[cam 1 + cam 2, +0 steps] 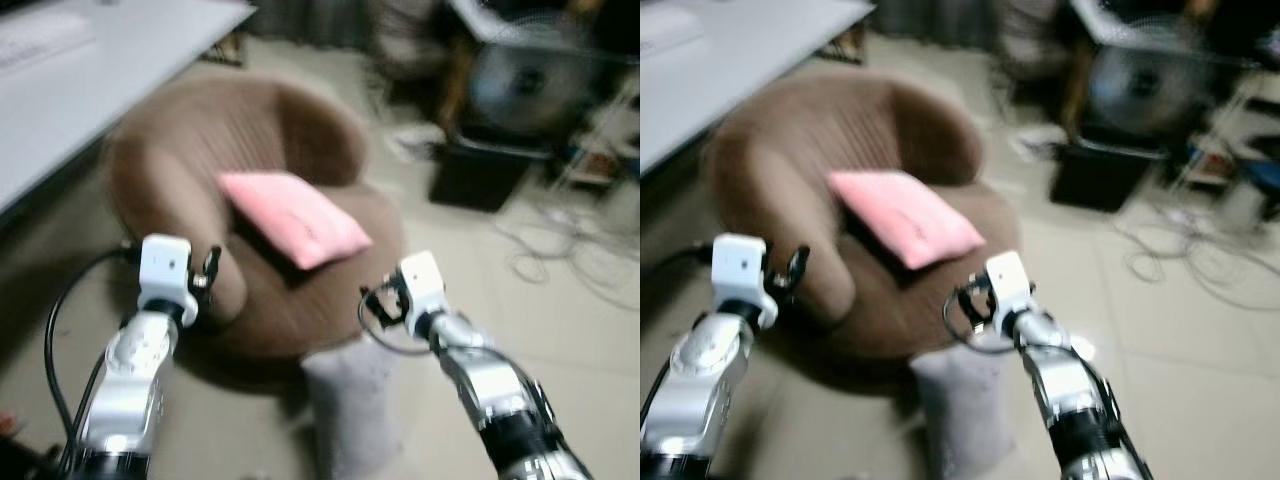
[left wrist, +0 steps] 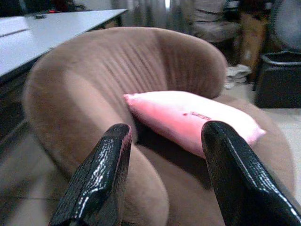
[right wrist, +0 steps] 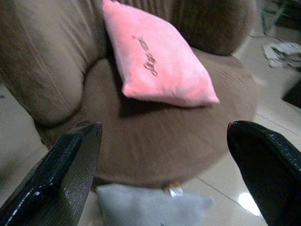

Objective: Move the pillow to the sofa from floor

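Right, the pillow to be moved looks to be the grey pillow (image 1: pixel 355 400) lying on the tiled floor (image 1: pixel 560 330) just at the foot of the brown sofa (image 1: pixel 300 300), between the two raised arms, while a pink pillow (image 1: pixel 295 218) already sits on the seat. Both grippers hover empty: the left gripper (image 2: pixel 164 179) has its fingers spread apart, aimed at the sofa's armrest, and the right gripper (image 3: pixel 164 174) is spread wide above the seat edge. I'd judge that grey pillow soft, light and floppy; it should squash under a pinch, so a bite on a corner or a bunched edge seems wisest. The right wrist view catches the grey pillow's top edge below the seat; the left wrist view gives the sofa's curved back, and the head views add the white table (image 1: pixel 90 90) and fan (image 1: pixel 525 80).
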